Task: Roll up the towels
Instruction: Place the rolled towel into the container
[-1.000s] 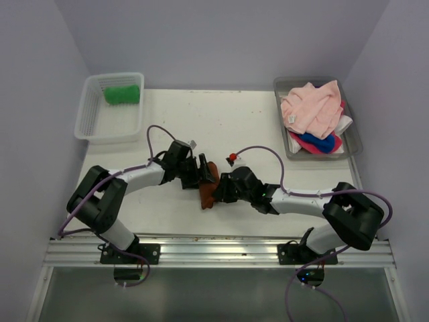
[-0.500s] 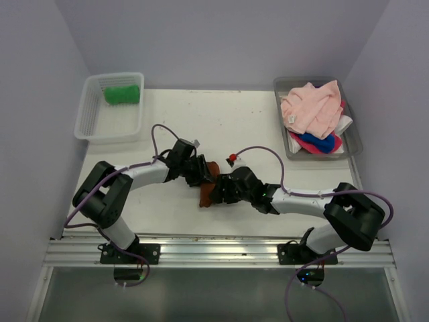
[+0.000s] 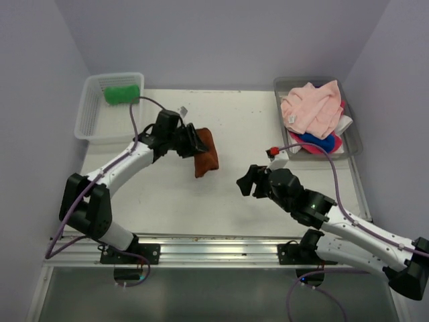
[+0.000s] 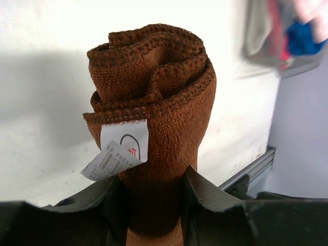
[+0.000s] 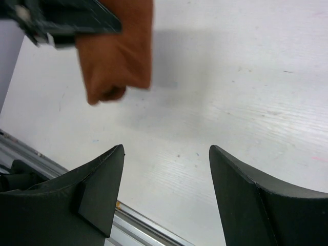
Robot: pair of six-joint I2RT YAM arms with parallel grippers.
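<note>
A rolled rust-brown towel (image 3: 205, 151) hangs above the table, left of centre, with my left gripper (image 3: 190, 143) shut on the middle of it. In the left wrist view the roll (image 4: 154, 118) sticks out from between the fingers, a white label (image 4: 119, 148) dangling from it. My right gripper (image 3: 249, 181) stands open over bare table to the right, nothing between its fingers (image 5: 102, 179); its view shows the brown towel (image 5: 115, 51) ahead at the upper left. A rolled green towel (image 3: 122, 94) lies in the white basket (image 3: 90, 124). Pink (image 3: 312, 107), blue and white towels are piled in the grey tray (image 3: 352, 141).
The white basket sits at the back left corner and the grey tray at the back right. An aluminium rail (image 3: 221, 251) runs along the near table edge. Purple cables loop from both arms.
My left gripper closed on the brown roll and carried it up and toward the back. My right gripper let go, opened wide and drew back to the right.
</note>
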